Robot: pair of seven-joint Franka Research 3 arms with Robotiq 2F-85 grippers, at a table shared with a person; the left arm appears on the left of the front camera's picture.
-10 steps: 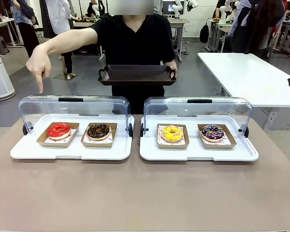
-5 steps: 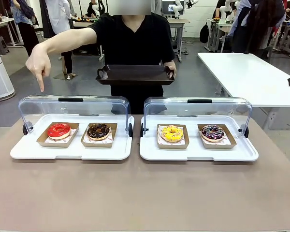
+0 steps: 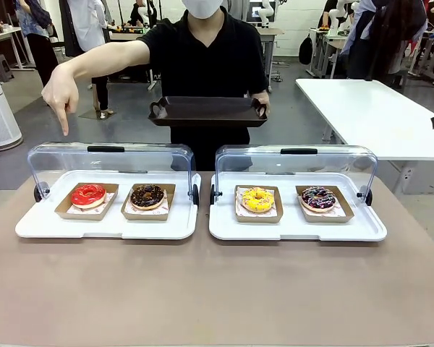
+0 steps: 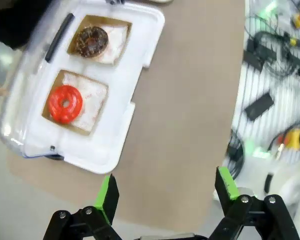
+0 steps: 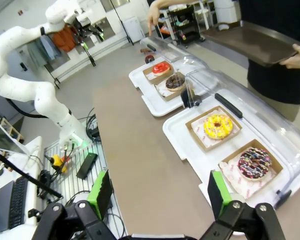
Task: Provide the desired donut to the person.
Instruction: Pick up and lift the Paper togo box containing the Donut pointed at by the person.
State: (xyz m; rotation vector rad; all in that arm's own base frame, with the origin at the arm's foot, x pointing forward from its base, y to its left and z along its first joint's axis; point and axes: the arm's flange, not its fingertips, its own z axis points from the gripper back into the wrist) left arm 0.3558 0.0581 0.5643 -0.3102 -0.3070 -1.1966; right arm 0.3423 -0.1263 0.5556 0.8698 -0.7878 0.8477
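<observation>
The person [image 3: 202, 54] stands at the far side and points a finger [image 3: 64, 129] down over the left case, above the red donut [image 3: 88, 194]. Their other hand holds a dark tray [image 3: 207, 112]. Beside the red donut sits a chocolate donut [image 3: 147, 195]. My left gripper [image 4: 167, 187] hangs open high over the table, with the red donut [image 4: 65, 103] far below it. My right gripper [image 5: 160, 192] is open too, well back from the yellow donut [image 5: 218, 126]. Neither gripper holds anything.
Two white display cases [image 3: 29, 228] [image 3: 376, 230] with raised clear lids stand side by side at the far edge. The right one holds a yellow donut [image 3: 257, 199] and a dark sprinkled donut [image 3: 318, 198]. Bare brown tabletop [image 3: 217, 289] lies in front.
The person's dark tray has shifted slightly to the right. The pointing hand stays over the left case.
</observation>
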